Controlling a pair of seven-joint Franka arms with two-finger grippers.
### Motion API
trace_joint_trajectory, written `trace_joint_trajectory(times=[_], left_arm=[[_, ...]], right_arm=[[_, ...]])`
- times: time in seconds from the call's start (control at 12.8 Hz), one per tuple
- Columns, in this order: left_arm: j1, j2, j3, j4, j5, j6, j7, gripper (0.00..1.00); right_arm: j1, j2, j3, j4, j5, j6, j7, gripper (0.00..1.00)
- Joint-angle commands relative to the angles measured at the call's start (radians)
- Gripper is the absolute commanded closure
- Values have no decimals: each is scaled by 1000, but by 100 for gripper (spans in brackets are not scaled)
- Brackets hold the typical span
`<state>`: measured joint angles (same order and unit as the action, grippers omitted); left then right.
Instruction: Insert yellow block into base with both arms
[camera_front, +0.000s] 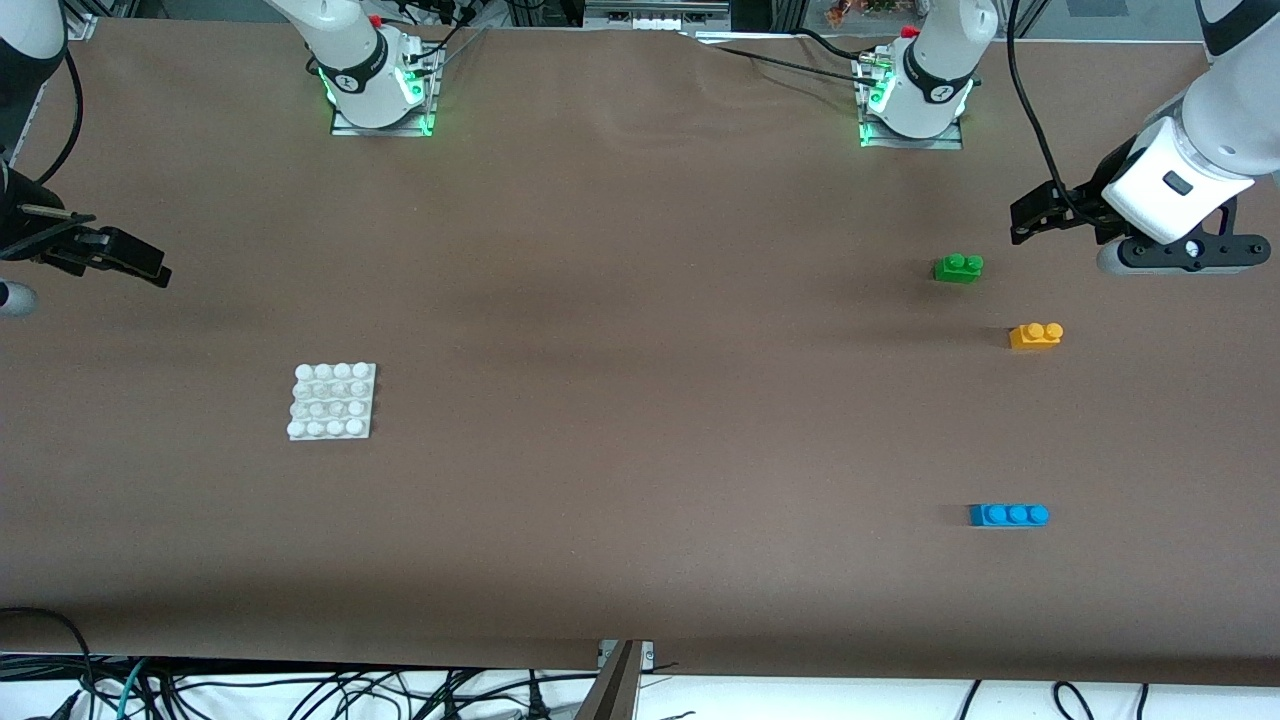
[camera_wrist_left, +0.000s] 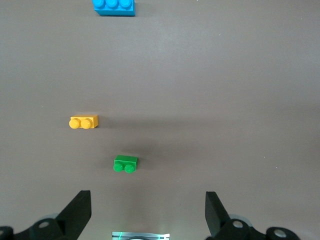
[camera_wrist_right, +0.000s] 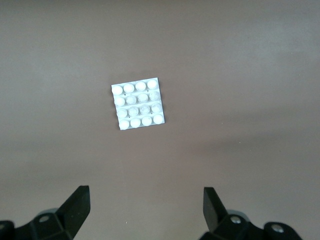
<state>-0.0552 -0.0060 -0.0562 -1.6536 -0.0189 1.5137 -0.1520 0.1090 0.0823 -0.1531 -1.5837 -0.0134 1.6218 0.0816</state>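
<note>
Bare counter (camera_front: 640, 330) surrounds the yellow block (camera_front: 1035, 335); the green brick (camera_front: 958, 267) sits near it, farther from the front camera, the blue brick (camera_front: 1008, 515) well apart, nearer. The base (camera_front: 332, 401) stands alone.

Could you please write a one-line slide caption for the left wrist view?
Open left pincer above brown table, with green brick, yellow block and blue brick untouched.

Robotics lab: bolted arm bases (camera_front: 380, 90), cables (camera_front: 300, 690)
</note>
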Motion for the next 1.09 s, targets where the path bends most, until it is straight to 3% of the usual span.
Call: trace_joint_trajectory(times=[0.0,1.02], left_arm=[[2,-11,-14,0,13,-6,0,0],[-2,-3,-16,2,30,31,0,0]], right_arm=[[-2,-13,3,-12,1,-5,-10,0],[-2,-13,1,-10,0,-5,-11,0]])
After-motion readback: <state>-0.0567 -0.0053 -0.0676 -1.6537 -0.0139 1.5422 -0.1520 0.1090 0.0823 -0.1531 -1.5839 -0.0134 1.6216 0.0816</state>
